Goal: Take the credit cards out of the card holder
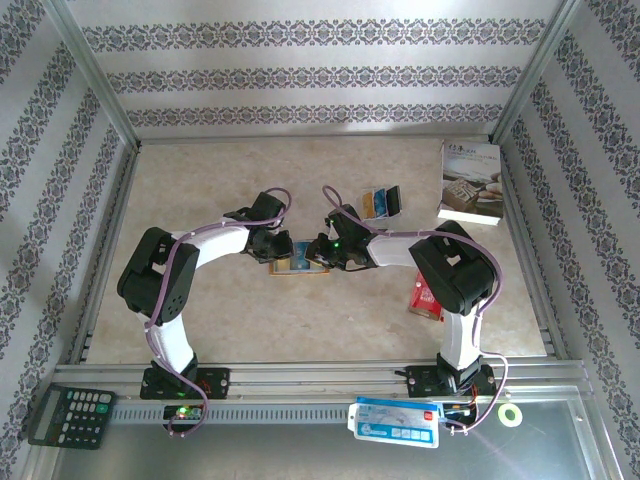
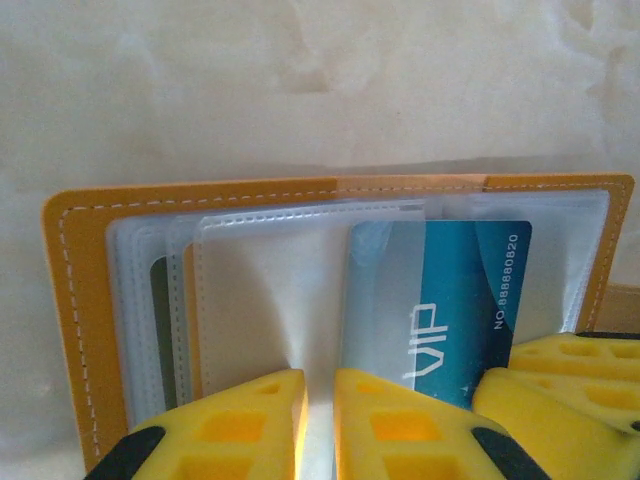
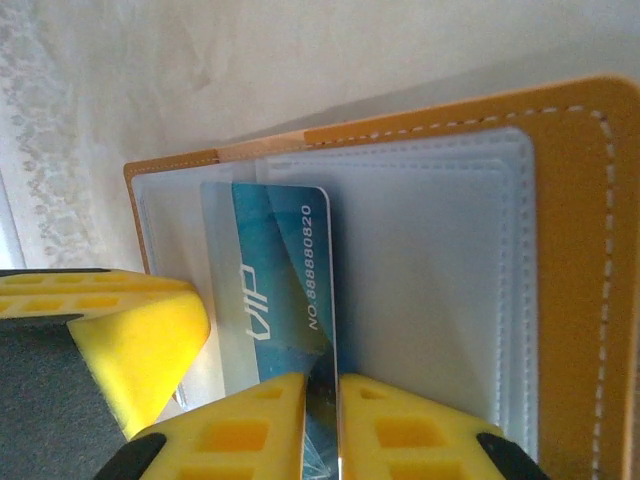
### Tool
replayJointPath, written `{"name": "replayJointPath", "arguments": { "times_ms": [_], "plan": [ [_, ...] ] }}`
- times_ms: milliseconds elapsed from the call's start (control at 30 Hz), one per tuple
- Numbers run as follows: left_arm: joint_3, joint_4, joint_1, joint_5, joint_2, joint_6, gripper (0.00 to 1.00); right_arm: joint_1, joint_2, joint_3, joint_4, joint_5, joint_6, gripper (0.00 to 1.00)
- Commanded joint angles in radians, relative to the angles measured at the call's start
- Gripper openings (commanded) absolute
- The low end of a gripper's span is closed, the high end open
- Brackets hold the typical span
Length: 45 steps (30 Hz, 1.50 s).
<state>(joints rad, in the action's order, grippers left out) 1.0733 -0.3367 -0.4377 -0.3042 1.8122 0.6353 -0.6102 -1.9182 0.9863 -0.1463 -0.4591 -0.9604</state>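
Note:
The orange-tan card holder (image 1: 300, 265) lies open on the table between both arms. My left gripper (image 1: 277, 246) is part open around one of its clear plastic sleeves (image 2: 270, 300), the yellow pads either side of the sleeve's near edge (image 2: 318, 390). A blue VIP credit card (image 2: 450, 300) sits partly in the sleeve beside it. My right gripper (image 3: 322, 395) is closing on that card's (image 3: 275, 280) long edge, with the card standing edge-on between the pads. The holder's stitched orange cover (image 3: 585, 250) frames the sleeves. Two or three other cards (image 1: 383, 203) lie on the table beyond the right gripper (image 1: 322, 250).
A white book (image 1: 470, 180) lies at the back right, a red packet (image 1: 425, 298) by the right arm. Off the table's front edge are a calculator (image 1: 70, 415), a blue-white packet (image 1: 395, 420) and a tape roll (image 1: 512, 415). Metal frame posts border the table.

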Motion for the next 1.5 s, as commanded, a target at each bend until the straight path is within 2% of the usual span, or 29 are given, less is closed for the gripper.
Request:
{"name": "replayJointPath", "arguments": {
  "times_ms": [0, 233, 433, 533, 600, 700, 800, 1000, 1133, 1267, 1467],
  "plan": [
    [-0.019, -0.048, -0.008, 0.058, 0.041, -0.013, 0.17, 0.015, 0.005, -0.001, -0.004, 0.004, 0.025, 0.11],
    [-0.022, -0.053, -0.008, 0.067, -0.006, -0.016, 0.22, 0.052, 0.1, -0.078, -0.022, 0.045, 0.057, 0.0],
    [0.0, -0.04, -0.006, 0.044, -0.085, -0.016, 0.32, 0.075, 0.251, -0.16, -0.103, 0.047, 0.137, 0.0],
    [-0.004, -0.01, -0.004, 0.032, -0.146, -0.003, 0.4, 0.095, 0.325, -0.193, -0.148, 0.026, 0.149, 0.0],
    [-0.021, 0.037, 0.001, 0.009, -0.194, 0.025, 0.49, 0.112, 0.364, -0.208, -0.184, -0.004, 0.148, 0.0],
    [-0.065, 0.145, 0.023, -0.079, -0.261, 0.094, 0.62, 0.133, 0.406, -0.221, -0.231, -0.06, 0.133, 0.0],
    [-0.142, 0.332, 0.056, -0.207, -0.327, 0.208, 0.7, 0.156, 0.427, -0.228, -0.293, -0.133, 0.096, 0.0],
    [-0.207, 0.615, 0.071, -0.379, -0.373, 0.365, 0.75, 0.182, 0.427, -0.232, -0.478, -0.258, -0.034, 0.0],
    [-0.226, 0.796, 0.072, -0.484, -0.343, 0.46, 0.69, 0.191, 0.406, -0.233, -0.623, -0.309, -0.142, 0.0],
    [-0.249, 0.942, 0.072, -0.522, -0.334, 0.544, 0.49, 0.2, 0.379, -0.242, -0.76, -0.332, -0.249, 0.0],
    [-0.25, 0.949, 0.072, -0.529, -0.35, 0.546, 0.18, 0.204, 0.352, -0.244, -0.858, -0.349, -0.326, 0.0]
  ]
}}
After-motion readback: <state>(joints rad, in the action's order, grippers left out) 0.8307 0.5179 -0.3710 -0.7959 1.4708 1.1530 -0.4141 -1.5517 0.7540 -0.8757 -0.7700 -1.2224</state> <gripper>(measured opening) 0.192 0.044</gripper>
